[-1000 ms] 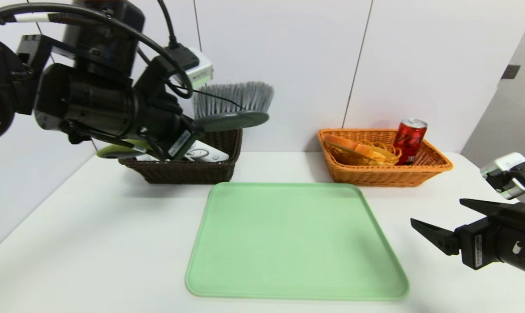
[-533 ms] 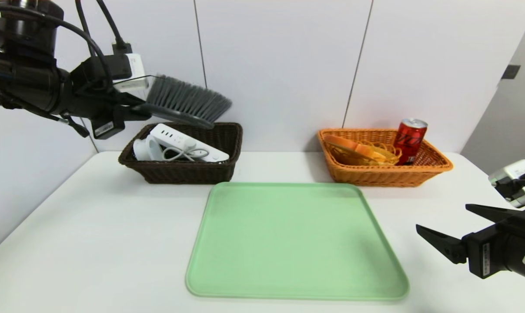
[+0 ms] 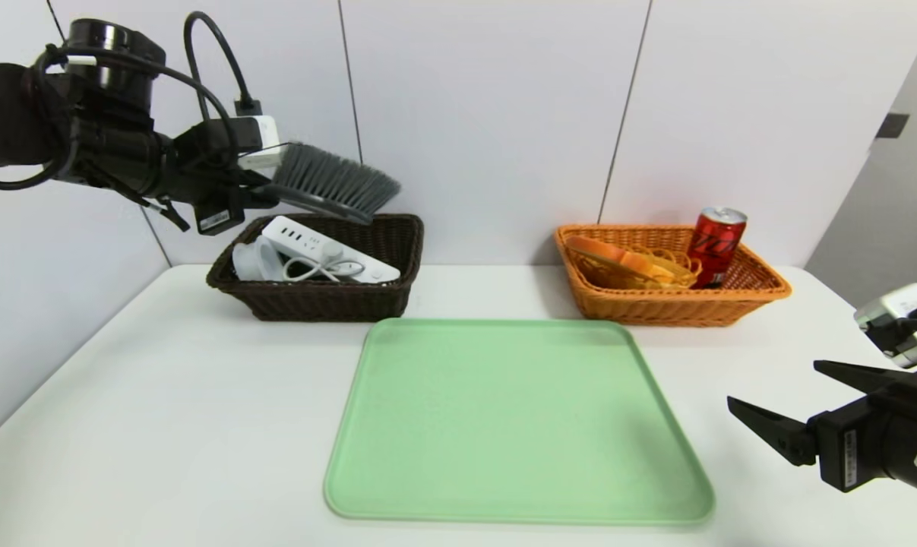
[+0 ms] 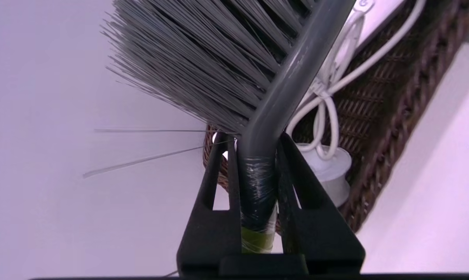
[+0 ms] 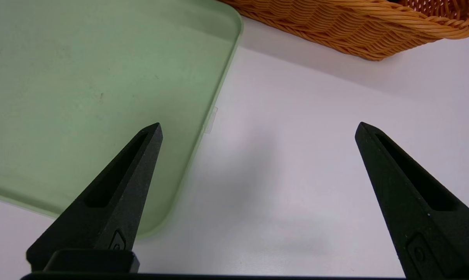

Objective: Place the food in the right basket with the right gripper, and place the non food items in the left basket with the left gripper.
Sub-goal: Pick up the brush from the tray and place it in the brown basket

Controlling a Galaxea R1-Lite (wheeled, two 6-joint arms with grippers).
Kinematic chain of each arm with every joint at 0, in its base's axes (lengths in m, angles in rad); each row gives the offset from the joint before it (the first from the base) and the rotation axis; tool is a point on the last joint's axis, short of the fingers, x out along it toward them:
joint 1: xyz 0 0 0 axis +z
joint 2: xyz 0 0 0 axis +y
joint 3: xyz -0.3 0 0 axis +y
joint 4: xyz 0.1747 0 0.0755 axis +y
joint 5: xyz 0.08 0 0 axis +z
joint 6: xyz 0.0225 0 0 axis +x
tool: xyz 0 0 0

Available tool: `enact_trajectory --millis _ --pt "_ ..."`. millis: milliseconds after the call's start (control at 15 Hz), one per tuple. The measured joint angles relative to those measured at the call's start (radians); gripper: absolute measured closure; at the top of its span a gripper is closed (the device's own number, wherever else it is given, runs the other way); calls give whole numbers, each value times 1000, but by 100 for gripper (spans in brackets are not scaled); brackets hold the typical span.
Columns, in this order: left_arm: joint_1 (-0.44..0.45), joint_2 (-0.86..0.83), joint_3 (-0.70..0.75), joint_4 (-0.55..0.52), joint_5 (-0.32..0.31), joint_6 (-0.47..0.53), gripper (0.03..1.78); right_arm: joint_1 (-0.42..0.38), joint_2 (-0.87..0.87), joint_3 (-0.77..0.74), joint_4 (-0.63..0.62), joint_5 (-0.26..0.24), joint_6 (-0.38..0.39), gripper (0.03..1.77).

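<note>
brush sits clamped by its dark handle between the fingers of the left gripper, bristles fanned out ahead of the fingertips and tilted toward the wall. just below and beyond that gripper lies the dark brown left basket, with a white power strip and its coiled cord inside; the brush head hangs above the basket's far part, not touching it. the right gripper hovers low over the table with its fingers spread wide and nothing between them; the green tray lies just to its left, and the orange right basket sits ahead of it, with a red can in it.
</note>
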Motion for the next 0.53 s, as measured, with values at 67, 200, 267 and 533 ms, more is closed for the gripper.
enact_trajectory --millis 67,200,267,533 --pt "0 24 -8 -23 0 0 150 0 0 4 -1 0 3 9" --pt "1 74 -26 -53 0 -5 150 0 0 4 -1 0 4 9" --pt "1 98 -36 -56 0 -19 150 0 0 2 -1 0 4 9" --pt "1 153 -52 -60 0 -49 150 0 0 -3 -1 1 4 9"
